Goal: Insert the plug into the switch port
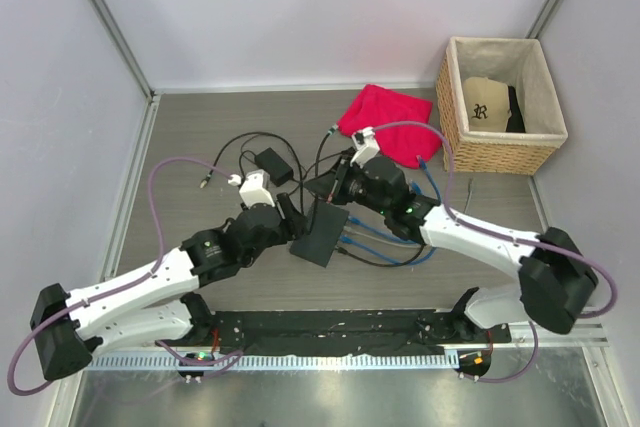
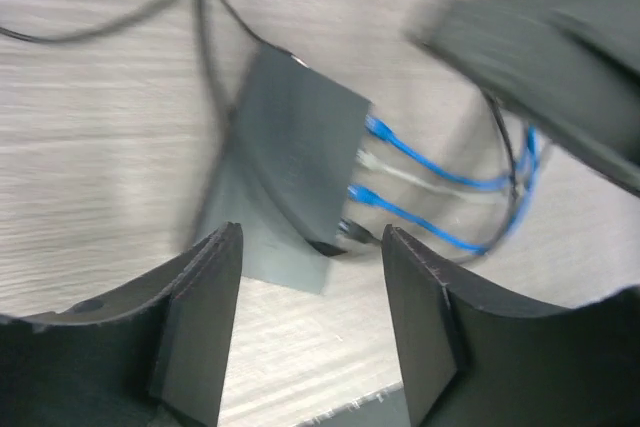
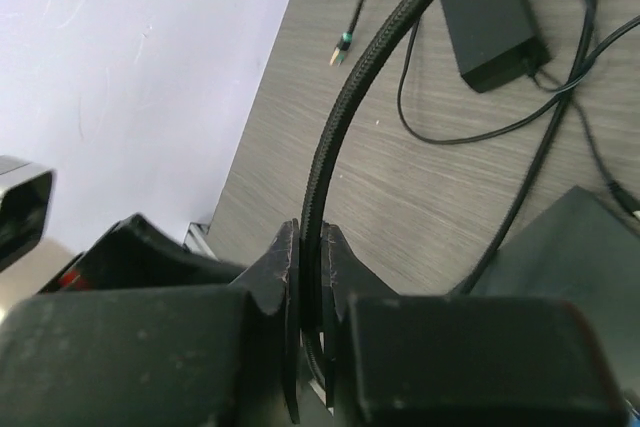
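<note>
The switch (image 1: 320, 232) is a flat dark box lying mid-table, with blue cables (image 1: 375, 237) plugged into its right edge. In the left wrist view the switch (image 2: 300, 137) lies just beyond my left gripper (image 2: 312, 247), which is open with only table between its fingers. The blue cables (image 2: 420, 162) and a dark connector (image 2: 352, 233) sit in its ports. My right gripper (image 3: 310, 237) is shut on a black braided cable (image 3: 345, 117) that arcs up out of the jaws. The plug itself shows from above, at the cable's end. From above, the right gripper (image 1: 325, 185) hangs by the switch's far end and the left gripper (image 1: 292, 215) by its left side.
A small black power brick (image 3: 490, 17) on a thin cord lies beyond the switch, also seen from above (image 1: 272, 162). A loose jack tip (image 3: 340, 44) rests near the left wall. A red cloth (image 1: 385, 117) and a wicker basket (image 1: 500, 152) sit at the back right.
</note>
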